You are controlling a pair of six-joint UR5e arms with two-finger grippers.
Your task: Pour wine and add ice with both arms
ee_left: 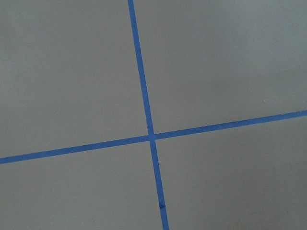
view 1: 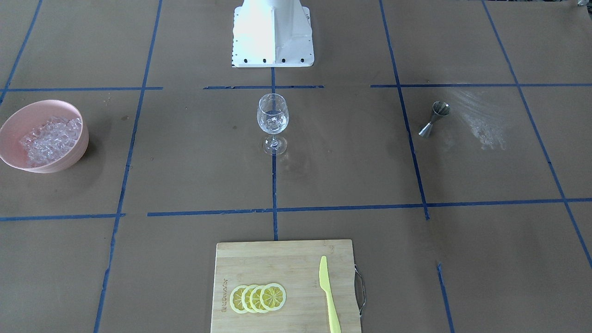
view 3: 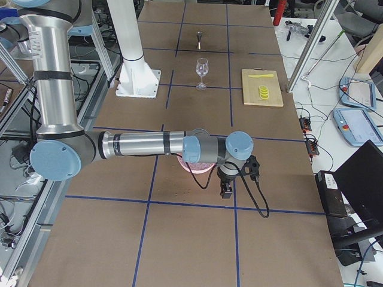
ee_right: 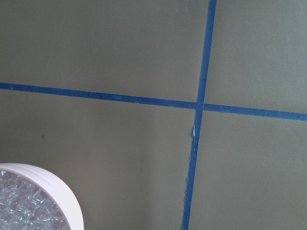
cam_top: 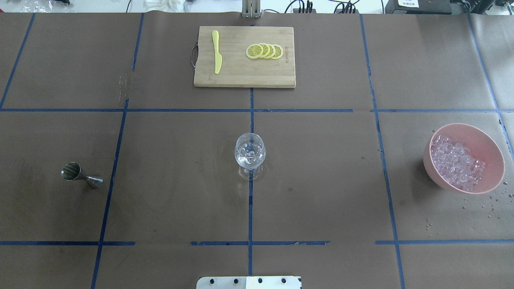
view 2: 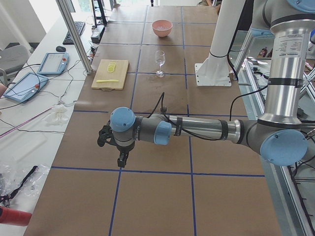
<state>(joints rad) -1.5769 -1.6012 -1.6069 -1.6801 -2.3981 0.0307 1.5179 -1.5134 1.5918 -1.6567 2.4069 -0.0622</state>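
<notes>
A clear wine glass stands upright at the table's middle with a few ice pieces in its bowl; it also shows in the overhead view. Ice fills a pink bowl on my right side. My left gripper hangs over bare table far to the left, seen only in the exterior left view; I cannot tell whether it is open or shut. My right gripper hangs just beyond the bowl, seen only in the exterior right view; I cannot tell its state either. The right wrist view shows the bowl's rim.
A steel jigger stands upright at my left. A bamboo cutting board at the far side holds lemon slices and a yellow knife. Water drops dot the paper near the bowl. The white base stands at the near edge.
</notes>
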